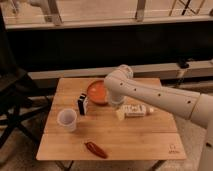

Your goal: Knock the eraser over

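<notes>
Camera view shows the eraser (82, 103) standing upright on the tabletop (150, 135), just left of the orange bowl (97, 91) and just beyond the white cup (67, 119). The claw (116, 102) hangs by the bowl's right rim, near the white bottle (136, 110); I cannot tell whether it is open or closed. The eraser lies to the claw's left, so a leftward sweep past the bowl's near edge looks needed.
</notes>
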Robot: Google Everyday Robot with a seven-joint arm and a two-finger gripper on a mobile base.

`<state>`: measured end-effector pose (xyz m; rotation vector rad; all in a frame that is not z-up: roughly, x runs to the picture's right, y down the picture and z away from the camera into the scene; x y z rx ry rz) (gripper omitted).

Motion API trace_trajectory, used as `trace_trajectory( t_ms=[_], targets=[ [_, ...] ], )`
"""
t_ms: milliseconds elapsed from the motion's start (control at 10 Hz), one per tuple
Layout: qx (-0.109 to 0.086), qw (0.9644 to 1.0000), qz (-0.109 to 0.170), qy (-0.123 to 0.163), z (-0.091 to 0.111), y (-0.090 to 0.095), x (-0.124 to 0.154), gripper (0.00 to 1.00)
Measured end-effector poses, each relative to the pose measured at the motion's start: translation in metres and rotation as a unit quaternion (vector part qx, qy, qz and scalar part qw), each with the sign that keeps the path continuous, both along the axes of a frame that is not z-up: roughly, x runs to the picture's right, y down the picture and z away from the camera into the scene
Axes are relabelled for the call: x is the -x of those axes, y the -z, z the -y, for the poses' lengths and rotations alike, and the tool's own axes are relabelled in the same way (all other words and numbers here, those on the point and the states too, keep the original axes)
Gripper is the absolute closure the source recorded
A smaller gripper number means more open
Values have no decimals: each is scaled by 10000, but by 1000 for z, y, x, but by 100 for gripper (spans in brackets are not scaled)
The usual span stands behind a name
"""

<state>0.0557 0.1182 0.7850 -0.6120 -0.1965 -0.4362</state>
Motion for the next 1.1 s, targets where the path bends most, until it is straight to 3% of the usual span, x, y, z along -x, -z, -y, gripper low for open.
trace_trajectory(
  t_ms=[1100],
  targets=[
    [22, 9998, 113, 167, -3, -13, 13, 20]
  ],
)
